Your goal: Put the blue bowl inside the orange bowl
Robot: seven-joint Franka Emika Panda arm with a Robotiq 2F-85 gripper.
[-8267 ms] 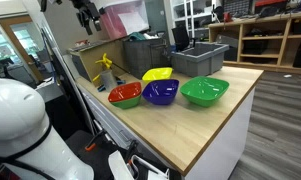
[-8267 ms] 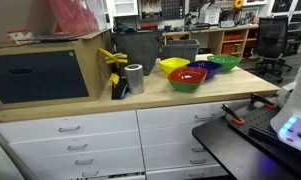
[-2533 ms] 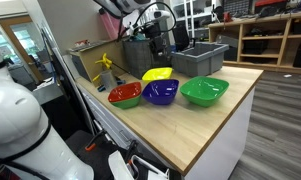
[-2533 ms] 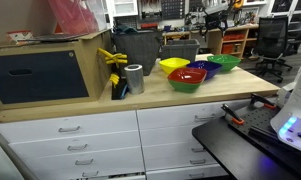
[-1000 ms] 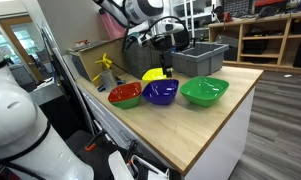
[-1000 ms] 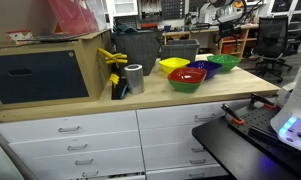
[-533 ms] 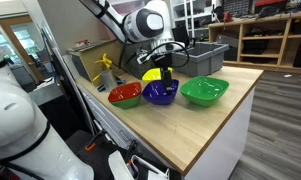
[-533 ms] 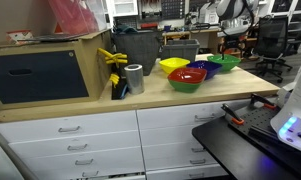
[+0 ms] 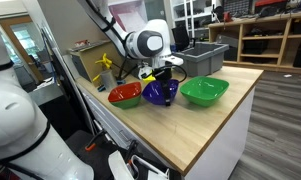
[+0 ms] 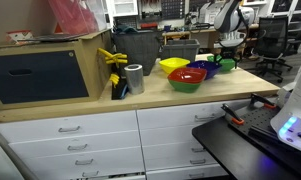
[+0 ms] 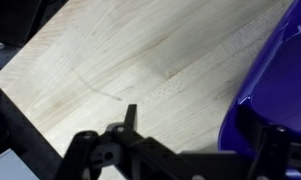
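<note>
The blue bowl (image 9: 156, 96) sits on the wooden counter between the orange bowl (image 9: 124, 95) and the green bowl. My gripper (image 9: 168, 88) is down at the blue bowl's rim on the side toward the counter's near corner. In the wrist view the gripper (image 11: 195, 135) is open, with one finger over bare wood and the other at the blue bowl (image 11: 275, 80), whose edge lies between them. It grips nothing. In an exterior view the orange bowl (image 10: 187, 79) is nearest, the blue bowl (image 10: 201, 69) is behind it, and the gripper (image 10: 222, 62) is partly hidden.
A larger green bowl (image 9: 204, 91) and a yellow bowl (image 9: 149, 74) stand close to the blue one. Grey bins (image 9: 198, 58) stand at the back. A tape roll (image 10: 135, 78) and yellow clamps (image 10: 115, 70) stand beside a box. The counter edge (image 9: 215, 130) is near.
The arm has swung in from the left and come down, from above the bowls to the blue bowl's rim. The bowls have not moved.
</note>
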